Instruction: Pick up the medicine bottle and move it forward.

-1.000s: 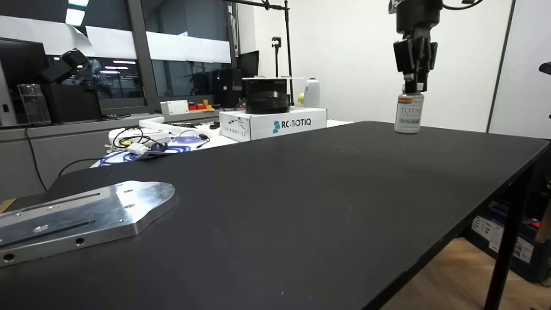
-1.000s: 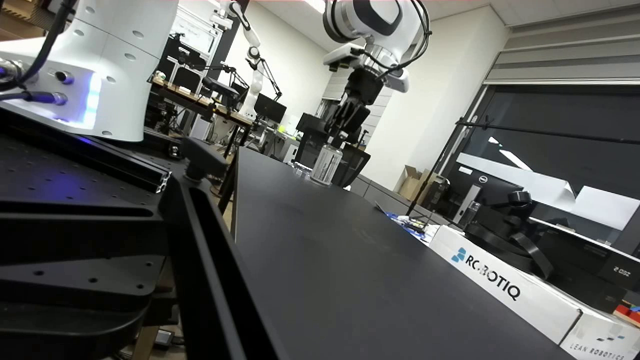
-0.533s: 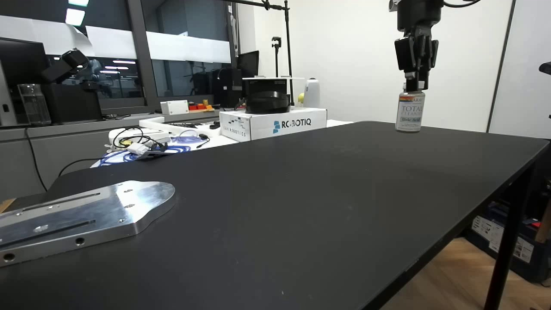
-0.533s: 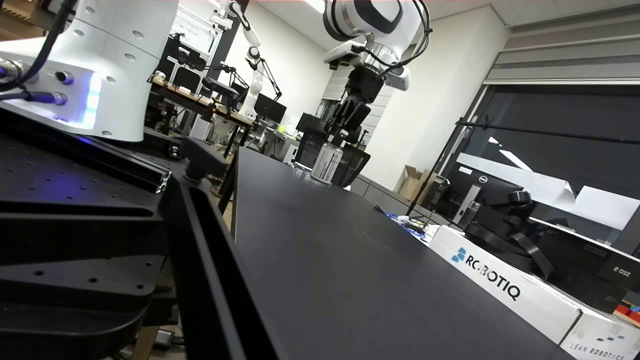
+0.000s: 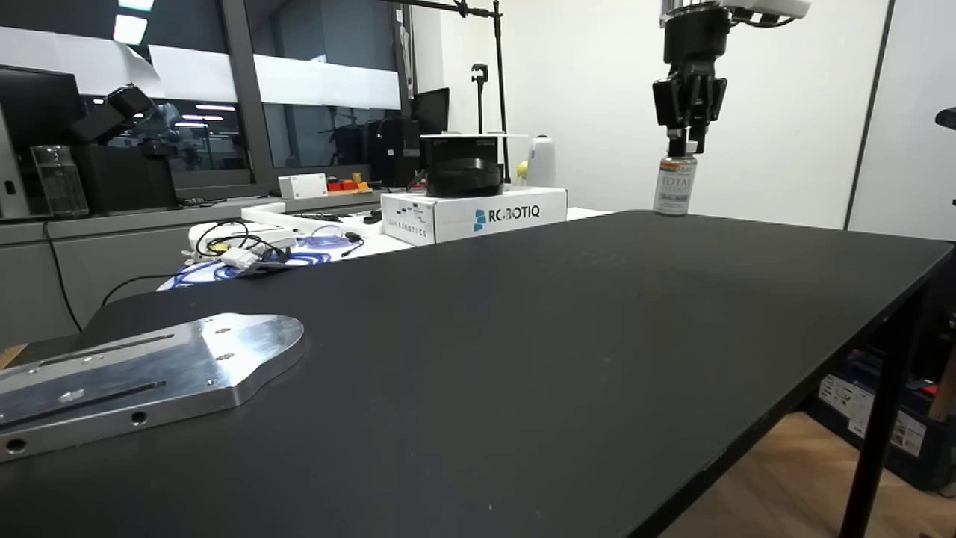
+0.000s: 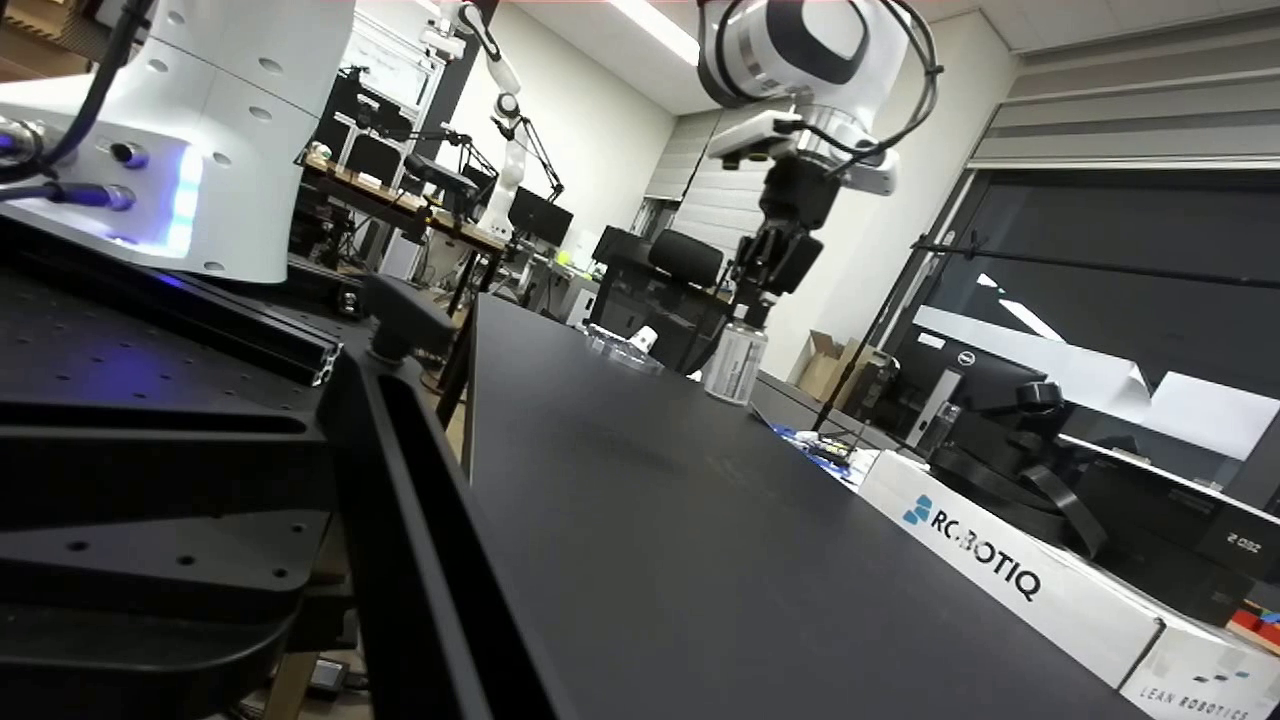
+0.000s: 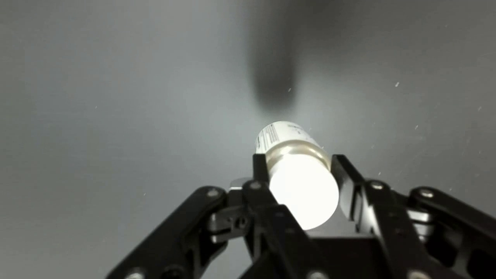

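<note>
A black tabletop (image 5: 567, 321) stretches beneath a white Franka Emika Panda arm (image 6: 780, 60), with a Robotiq cardboard carton (image 5: 500, 214) set beyond its edge and a machined metal plate (image 5: 164, 366) lying at its near end in an exterior view. The Robotiq gripper (image 7: 300, 167) points down, its jaws drawn in around the upper end of a medicine bottle (image 5: 674, 185) whose label reads “TOTAL.” The bottle appears to hang clear of the tabletop, seen in an exterior view against the far edge; in the wrist view a shadow (image 7: 273, 77) falls just past its base. The step in hand looks to be the carry, with the pick-up done and the set-down not yet made. The next move likely calls for level travel forward, then a slow descent until the base meets the tabletop, and only then release; no landing spot is marked. The bottle's long axis runs close to vertical, leaning slightly in an exterior view, base down, its pale cap (image 7: 304, 190) pointing up into the gripper.
</note>
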Motion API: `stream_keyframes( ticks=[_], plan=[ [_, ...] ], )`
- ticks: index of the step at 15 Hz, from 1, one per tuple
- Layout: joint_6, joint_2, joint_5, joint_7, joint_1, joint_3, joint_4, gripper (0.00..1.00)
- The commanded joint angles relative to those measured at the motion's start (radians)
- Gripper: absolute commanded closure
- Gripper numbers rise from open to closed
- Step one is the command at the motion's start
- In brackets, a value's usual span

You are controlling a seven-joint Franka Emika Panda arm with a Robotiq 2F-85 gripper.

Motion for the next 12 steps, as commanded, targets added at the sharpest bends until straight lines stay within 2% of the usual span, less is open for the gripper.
stream_keyframes(
  ticks=[1,8,12],
  plan=[
    [-0.013,0.196,-0.006,0.043,-0.021,-0.041,0.254,0.81],
    [-0.077,0.487,0.009,0.109,0.028,-0.057,0.662,0.81],
    [-0.249,0.638,0.083,0.075,0.030,-0.028,0.886,0.81]
  ],
)
